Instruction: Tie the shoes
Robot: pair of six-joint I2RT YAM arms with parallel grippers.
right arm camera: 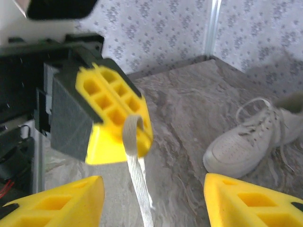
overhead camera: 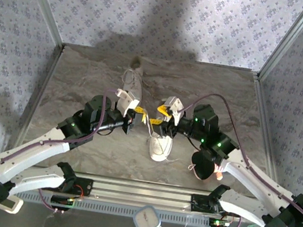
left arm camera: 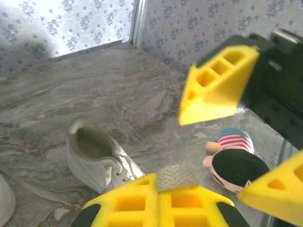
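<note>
Left gripper (left arm camera: 158,191) is pinching a white lace (left arm camera: 176,176) between pressed-together fingers (left arm camera: 128,203), low in the left wrist view. In the right wrist view that lace is hanging down at centre frame. Right gripper (right arm camera: 151,201) is standing spread along the bottom edge, flanking the strand without touching it. One shoe (overhead camera: 159,148) is lying at the centre of the top view, the other shoe (overhead camera: 133,81) above it. Judging by this, the lace is being passed across for a crossing or loop. Next, the right gripper is needing to close squarely on the strand.
</note>
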